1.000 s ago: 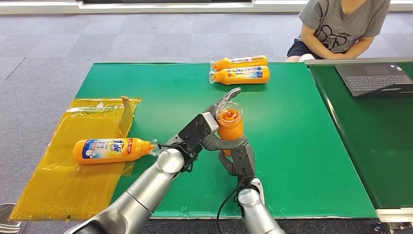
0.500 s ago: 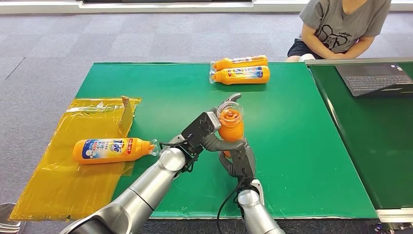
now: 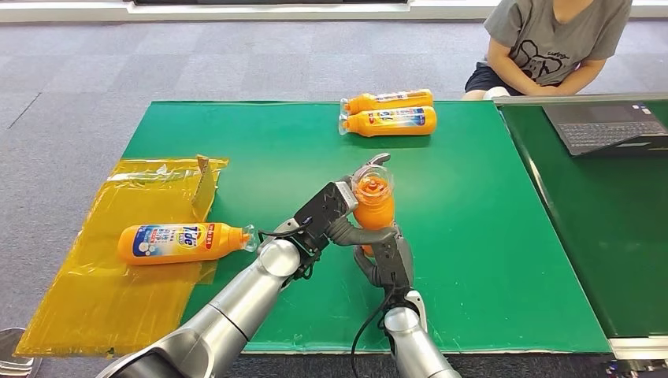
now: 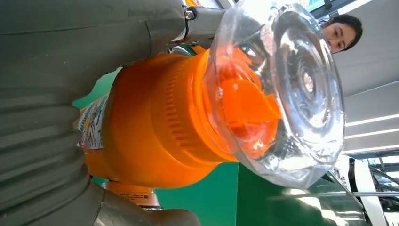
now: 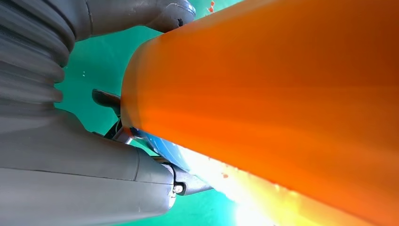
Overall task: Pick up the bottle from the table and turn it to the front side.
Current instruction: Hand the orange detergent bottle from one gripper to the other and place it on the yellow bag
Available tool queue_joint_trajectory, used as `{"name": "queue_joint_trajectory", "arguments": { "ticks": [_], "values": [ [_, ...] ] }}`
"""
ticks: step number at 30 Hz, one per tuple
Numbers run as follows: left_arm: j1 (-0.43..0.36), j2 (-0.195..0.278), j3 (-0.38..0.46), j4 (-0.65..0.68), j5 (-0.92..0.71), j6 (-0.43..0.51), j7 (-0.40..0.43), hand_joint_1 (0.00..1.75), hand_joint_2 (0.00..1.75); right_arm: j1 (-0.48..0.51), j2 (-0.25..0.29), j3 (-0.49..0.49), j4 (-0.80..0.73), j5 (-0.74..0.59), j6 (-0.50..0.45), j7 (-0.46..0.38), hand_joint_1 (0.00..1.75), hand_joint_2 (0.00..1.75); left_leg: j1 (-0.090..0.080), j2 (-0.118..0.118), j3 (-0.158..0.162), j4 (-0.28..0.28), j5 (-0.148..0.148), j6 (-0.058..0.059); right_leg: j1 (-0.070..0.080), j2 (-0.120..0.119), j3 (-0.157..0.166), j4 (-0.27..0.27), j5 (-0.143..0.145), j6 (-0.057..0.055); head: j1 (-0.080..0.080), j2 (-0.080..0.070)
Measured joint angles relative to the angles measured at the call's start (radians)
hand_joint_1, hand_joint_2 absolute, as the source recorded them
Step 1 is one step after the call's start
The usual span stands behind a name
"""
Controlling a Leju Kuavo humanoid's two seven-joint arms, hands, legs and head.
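Holding orange plastic detergent bottle with clear cap [image 3: 372, 197] upright above green table mat [image 3: 473, 236]: left hand [image 3: 335, 209] grasps upper body, right hand [image 3: 386, 252] grasps base beneath. Pickup done. Label partly between left fingers; judged turn to front unfinished.

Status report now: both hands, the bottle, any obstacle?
Left hand and right hand both grip the orange plastic bottle, upright above the green table. No obstacle nearby.

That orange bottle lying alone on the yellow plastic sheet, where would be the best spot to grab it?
Probably around the labelled middle of the bottle, coming down from above. It lies flat on its side on the yellow sheet, so the wide body faces up, while its capped neck is narrower.
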Motion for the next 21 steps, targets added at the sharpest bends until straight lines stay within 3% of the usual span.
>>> {"name": "queue_joint_trajectory", "arguments": {
  "ticks": [4,21],
  "values": [
    [0.0,0.0,0.0,0.002,0.0,0.0,-0.001,1.75,1.75,0.0,0.0,0.0,0.0,0.0,0.0,0.0,1.75,1.75,0.0,0.0,0.0,0.0,0.0,0.0,0.0,0.0,0.0,0.0,0.0,0.0,0.0,0.0],
    [0.0,0.0,0.016,0.005,0.002,0.0,-0.013,1.75,1.75,-0.003,0.0,-0.002,0.019,0.002,0.002,0.002,1.75,1.75,0.0,0.0,0.0,0.0,0.0,0.0,0.0,0.0,0.0,0.0,0.0,0.0,0.0,0.0]
  ]
}}
